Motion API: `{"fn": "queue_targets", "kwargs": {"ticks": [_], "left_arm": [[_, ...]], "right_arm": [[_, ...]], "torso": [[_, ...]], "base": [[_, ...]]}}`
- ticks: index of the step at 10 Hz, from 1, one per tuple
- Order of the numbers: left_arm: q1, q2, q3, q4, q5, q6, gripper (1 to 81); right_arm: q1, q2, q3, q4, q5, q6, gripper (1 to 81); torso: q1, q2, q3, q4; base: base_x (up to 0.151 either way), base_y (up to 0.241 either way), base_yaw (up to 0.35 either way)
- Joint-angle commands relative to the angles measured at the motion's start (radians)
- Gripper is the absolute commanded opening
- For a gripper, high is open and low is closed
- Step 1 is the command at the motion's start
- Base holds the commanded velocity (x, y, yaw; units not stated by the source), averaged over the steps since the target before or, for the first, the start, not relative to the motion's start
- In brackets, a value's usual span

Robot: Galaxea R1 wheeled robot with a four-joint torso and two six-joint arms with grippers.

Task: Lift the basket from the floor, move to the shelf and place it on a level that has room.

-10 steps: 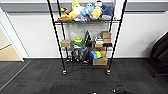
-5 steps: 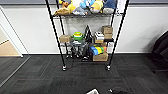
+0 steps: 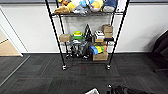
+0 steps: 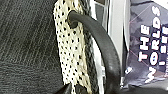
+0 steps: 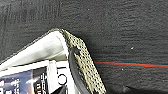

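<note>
The shelf (image 3: 85, 14), a black wire rack on casters, stands straight ahead on the floor (image 3: 50, 75) of dark carpet. It runs past the picture's upper edge, so a level with room is hidden. A pale corner of the basket (image 3: 93, 91) shows at the head view's lower edge, beside my dark right arm (image 3: 125, 89). In the left wrist view my left gripper (image 4: 72, 88) sits astride the basket's cream woven wall (image 4: 70, 50), close to its dark loop handle (image 4: 100, 45). The right wrist view looks down on a basket corner (image 5: 82, 57) over carpet (image 5: 125, 30).
Plush toys (image 3: 82, 5) crowd the highest tier in sight. Cardboard boxes (image 3: 101, 57) and coloured items fill the lower tiers. Light wooden flooring (image 3: 7, 47) lies to the left, a dark bulky object (image 3: 161, 50) to the right. A printed packet (image 4: 150, 45) lies in the basket.
The whole head picture has shifted: the rack now sits higher, so the camera has tilted down. The basket corner stays at the lower edge.
</note>
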State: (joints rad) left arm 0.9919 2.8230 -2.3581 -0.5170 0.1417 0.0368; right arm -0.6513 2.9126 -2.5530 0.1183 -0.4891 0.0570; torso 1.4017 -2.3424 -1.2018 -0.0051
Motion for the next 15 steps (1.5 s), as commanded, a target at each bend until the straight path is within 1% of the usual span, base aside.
{"fn": "queue_targets", "kwargs": {"ticks": [1, 2, 3, 4, 5, 6, 7, 8, 9, 10, 13, 15], "left_arm": [[-0.081, -0.013, 0.011, -0.014, 0.065, 0.003, 81.1], [-0.081, -0.014, 0.011, -0.014, 0.065, 0.002, 81.1], [-0.08, -0.014, 0.011, -0.014, 0.065, 0.003, 81.1], [-0.08, -0.013, 0.011, -0.014, 0.065, 0.003, 81.1], [-0.08, -0.013, 0.011, -0.012, 0.065, 0.003, 81.1], [-0.078, -0.013, 0.011, -0.012, 0.065, 0.003, 81.1], [-0.078, -0.013, 0.011, -0.012, 0.065, 0.003, 81.1], [-0.078, -0.016, 0.011, -0.012, 0.058, 0.003, 81.1], [-0.086, -0.031, 0.025, -0.015, 0.046, 0.0, 81.1], [-0.106, -0.045, 0.046, -0.031, 0.021, 0.0, 81.1], [-0.157, -0.08, 0.135, -0.038, 0.013, 0.0, 81.1], [-0.16, -0.077, 0.125, -0.037, 0.013, 0.002, 81.1]], "right_arm": [[0.135, 0.019, -0.015, -0.016, -0.054, -0.003, 81.1], [0.127, 0.021, -0.012, -0.011, -0.046, -0.003, 81.1], [0.124, 0.023, -0.013, -0.011, -0.043, -0.003, 81.1], [0.124, 0.023, -0.012, -0.011, -0.042, -0.003, 81.1], [0.126, 0.023, -0.012, -0.008, -0.042, -0.003, 81.1], [0.126, 0.021, -0.015, -0.008, -0.039, -0.003, 81.1], [0.124, 0.018, -0.015, -0.008, -0.032, -0.003, 81.1], [0.124, 0.018, -0.012, -0.006, -0.014, -0.003, 81.1], [0.123, 0.016, 0.001, 0.0, 0.021, -0.003, 81.1], [0.123, 0.018, 0.014, 0.0, 0.044, -0.003, 81.1], [0.133, 0.019, 0.037, 0.011, 0.066, -0.002, 81.1], [0.121, 0.041, 0.041, 0.021, 0.087, 0.0, 81.1]], "torso": [[0.0, 0.0, 0.0, 0.0], [0.0, 0.0, 0.0, 0.0], [0.0, 0.0, -0.09, -0.02], [0.0, 0.0, -0.098, -0.003], [0.0, 0.0, -0.069, -0.004], [0.0, 0.0, -0.051, -0.005], [0.0, 0.0, -0.076, -0.005], [0.0, 0.001, -0.082, -0.005], [0.0, 0.001, -0.09, -0.005], [0.0, 0.001, -0.09, -0.005], [0.0, 0.001, -0.09, -0.005], [0.0, 0.001, -0.09, -0.005]], "base": [[0.0, 0.0, 0.0], [0.0, 0.0, 0.0], [0.0, 0.0, 0.0], [0.0, 0.0, 0.0], [0.0, 0.0, 0.0], [0.0, 0.0, 0.0], [0.0, 0.0, 0.0], [0.0, 0.0, 0.0], [0.0, 0.0, 0.0], [0.0, 0.0, 0.0], [0.0, 0.0, 0.0], [0.0, 0.0, 0.0]]}}
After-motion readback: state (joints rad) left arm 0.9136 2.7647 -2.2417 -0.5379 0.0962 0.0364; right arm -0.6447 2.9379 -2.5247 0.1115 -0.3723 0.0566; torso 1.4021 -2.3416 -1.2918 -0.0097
